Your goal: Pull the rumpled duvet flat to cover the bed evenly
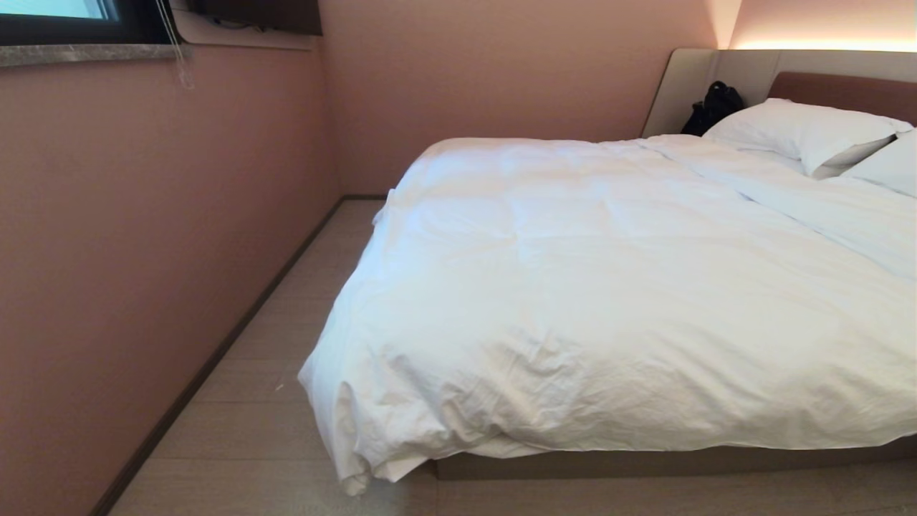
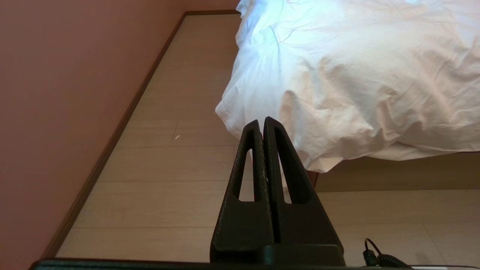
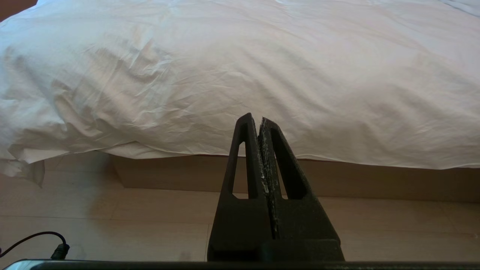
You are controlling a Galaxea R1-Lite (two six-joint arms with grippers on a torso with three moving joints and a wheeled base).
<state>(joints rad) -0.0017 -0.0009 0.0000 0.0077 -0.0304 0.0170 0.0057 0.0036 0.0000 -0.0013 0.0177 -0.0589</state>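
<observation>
A small pink-walled room, pale wood floor, and the bed fills the right side of it. Left pincer first: fingers pressed tight together, nothing between them, hanging above the floor just short of the duvet's near corner. Right pincer, same story, closed up and empty, aimed at the foot of the bed with the white duvet behind its tips. Neither one touches the cloth. Out from there, the duvet lies spread over the mattress, puffy and creased, its near edge draped over the foot end. The left near corner is bunched and sags right down to the floor, while along the rest of the foot the base shows bare under the hem. Further up, the duvet's top edge runs on a slant below two white pillows at the brown headboard. A black bag sits in the corner beside the pillows, against the beige surround. Up on the left wall, a window sill.
</observation>
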